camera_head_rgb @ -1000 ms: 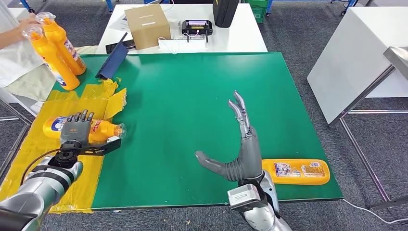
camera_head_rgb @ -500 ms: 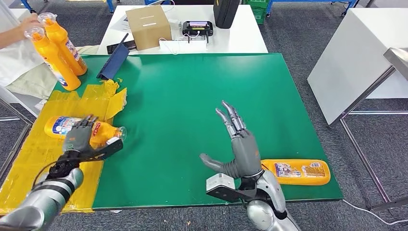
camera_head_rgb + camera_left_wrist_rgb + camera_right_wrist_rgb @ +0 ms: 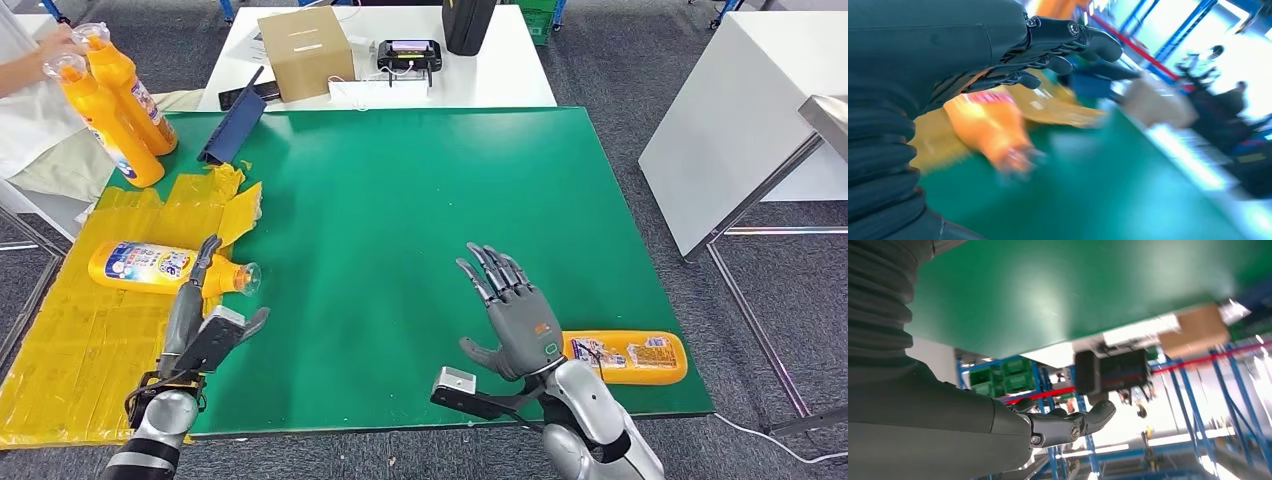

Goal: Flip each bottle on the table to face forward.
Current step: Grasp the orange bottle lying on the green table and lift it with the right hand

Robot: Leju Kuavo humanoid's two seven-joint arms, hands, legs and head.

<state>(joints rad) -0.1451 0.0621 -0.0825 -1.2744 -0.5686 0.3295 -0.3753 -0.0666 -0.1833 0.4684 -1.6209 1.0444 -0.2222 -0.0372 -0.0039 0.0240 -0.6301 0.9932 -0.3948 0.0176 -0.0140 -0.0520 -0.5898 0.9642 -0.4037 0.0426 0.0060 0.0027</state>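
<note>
Hovering above the green table (image 3: 400, 180), both our hands are empty with fingers spread: the left hand (image 3: 200, 315) is just near of the left bottle (image 3: 160, 268), apart from it, and the right hand (image 3: 515, 320) is raised just left of the right bottle (image 3: 625, 357), not touching it. We are counting four orange bottles: two lying flat, one on the yellow tape (image 3: 80, 340) at the left edge and one at the near right edge, and two upright bottles (image 3: 110, 100) at the far left, which a person's hand (image 3: 55, 45) is holding by the caps. We are judging two risks. The right bottle is lying close to the near edge, so a push while flipping could be sending it off the table. The left bottle, round and lying on wrinkled tape, could be rolling away under a loose grip.
</note>
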